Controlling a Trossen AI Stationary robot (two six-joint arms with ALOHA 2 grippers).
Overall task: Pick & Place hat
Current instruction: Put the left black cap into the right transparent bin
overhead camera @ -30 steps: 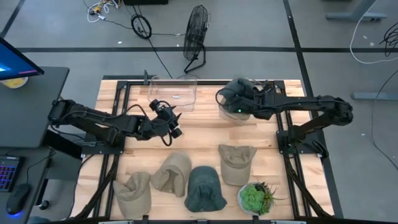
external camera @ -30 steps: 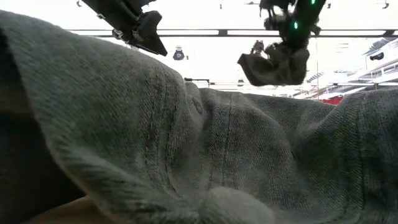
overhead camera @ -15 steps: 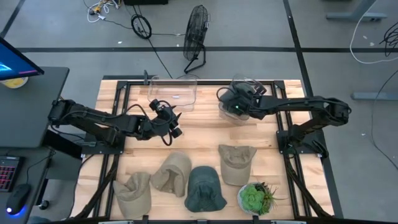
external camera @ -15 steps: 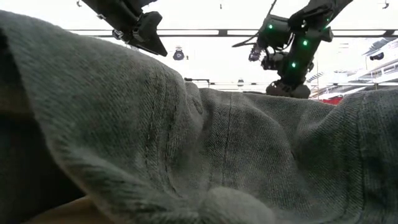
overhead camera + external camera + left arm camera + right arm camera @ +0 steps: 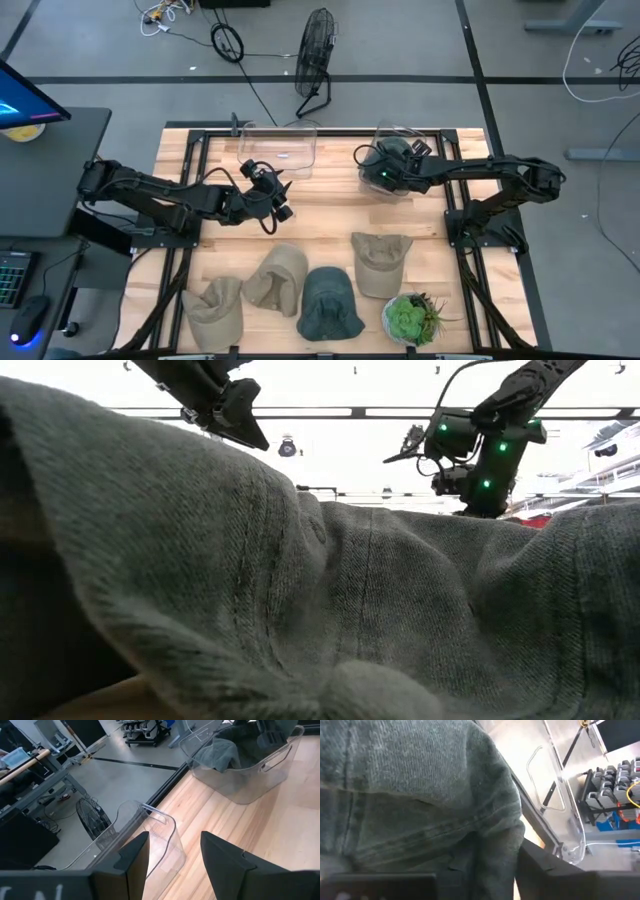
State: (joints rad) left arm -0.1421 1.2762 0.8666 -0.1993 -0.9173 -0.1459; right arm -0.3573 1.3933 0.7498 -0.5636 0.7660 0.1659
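Note:
A dark grey hat (image 5: 392,152) lies in the right clear bin (image 5: 400,192) at the table's far side; it also shows in the left wrist view (image 5: 225,752). My right gripper (image 5: 385,172) is down in that bin, part open and letting go of the hat (image 5: 420,785). My left gripper (image 5: 277,203) is open and empty, held above the table just on the near side of the left clear bin (image 5: 282,150), whose inside shows no hat (image 5: 150,840). My right gripper has the dark grey hat's cloth (image 5: 480,860) between its two fingers, several layers bunched together. It comes at it from above, slanting down into the bin. The hat fills the wrist view; its lower part is down inside the bin walls (image 5: 555,795).
Three tan hats (image 5: 215,305) (image 5: 278,280) (image 5: 380,262) and a dark green hat (image 5: 330,303) lie along the table's near side, beside a potted plant (image 5: 410,318). The dark green hat (image 5: 320,610) blocks most of the low view.
My right gripper has gone down with the dark grey hat, from hanging clear above the right bin to down inside it, and a little toward the table's near side. The hat no longer hangs free below the fingers.

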